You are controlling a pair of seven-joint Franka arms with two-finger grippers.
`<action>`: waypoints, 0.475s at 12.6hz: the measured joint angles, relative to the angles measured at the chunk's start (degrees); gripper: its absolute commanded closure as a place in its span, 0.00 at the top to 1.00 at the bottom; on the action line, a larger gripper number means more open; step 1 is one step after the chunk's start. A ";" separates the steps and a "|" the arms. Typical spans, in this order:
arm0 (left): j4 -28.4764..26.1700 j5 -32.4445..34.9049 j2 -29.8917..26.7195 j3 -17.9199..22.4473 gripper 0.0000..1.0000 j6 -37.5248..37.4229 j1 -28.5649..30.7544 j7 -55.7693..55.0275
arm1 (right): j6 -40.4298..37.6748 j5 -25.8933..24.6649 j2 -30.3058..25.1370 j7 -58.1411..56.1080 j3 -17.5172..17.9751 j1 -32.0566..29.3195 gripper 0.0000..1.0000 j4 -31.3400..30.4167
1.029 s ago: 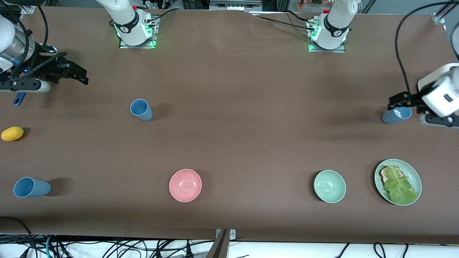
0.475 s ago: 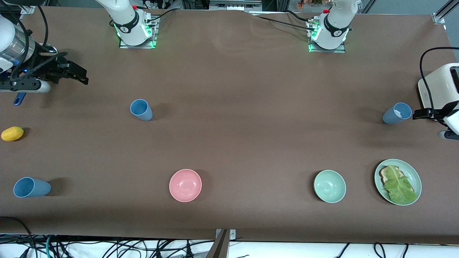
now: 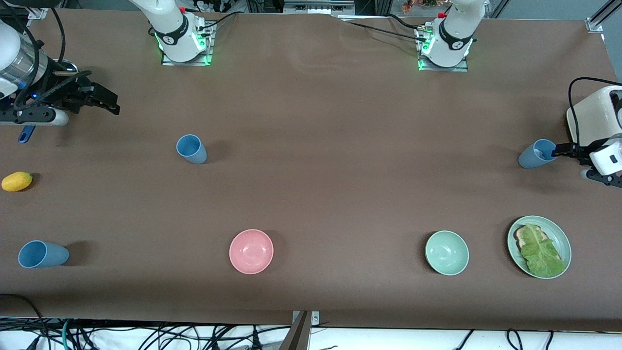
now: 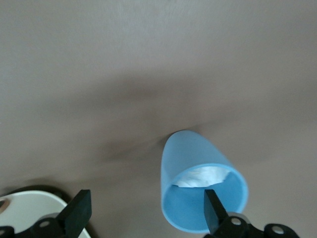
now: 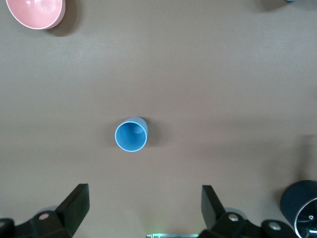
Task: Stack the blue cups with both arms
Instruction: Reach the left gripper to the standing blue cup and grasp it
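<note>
Left tool (image 3: 563,151), wide open, straddles the rim of one upright blue cup (image 3: 536,154) at its bench end, while the open right tool (image 3: 104,100) hovers near another cup (image 3: 191,148).

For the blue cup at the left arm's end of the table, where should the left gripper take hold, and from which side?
The small matte blue tumbler stands upright, mouth up, with something white inside. Probably best gripped at its round rim from above, one finger inside the wall and one outside. The open left gripper already has one finger at the rim, which suits the thin wall and tapered body.
</note>
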 measured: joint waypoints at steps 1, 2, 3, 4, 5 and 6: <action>-0.56 0.00 0.62 -0.08 0.55 0.77 0.66 0.60 | 0.00 0.00 0.00 0.00 0.00 0.00 1.00 0.00; -0.74 -0.03 1.29 -0.12 0.36 1.03 0.94 0.68 | 0.00 0.00 0.00 0.00 0.00 0.00 1.00 0.00; -0.76 -0.40 1.84 -0.18 0.18 1.18 0.97 0.68 | -0.01 0.00 0.00 0.00 0.00 0.00 1.00 0.00; -0.78 -0.94 2.27 -0.33 0.00 1.23 0.97 0.68 | -0.01 0.00 0.01 0.00 0.00 0.00 1.00 0.00; -0.81 -1.16 2.59 -0.40 0.00 1.22 0.96 0.68 | -0.02 0.00 0.01 0.01 0.00 0.00 1.00 0.00; -0.81 -1.29 2.86 -0.39 0.00 1.17 1.04 0.68 | -0.03 0.00 0.01 0.04 0.00 0.00 1.00 0.00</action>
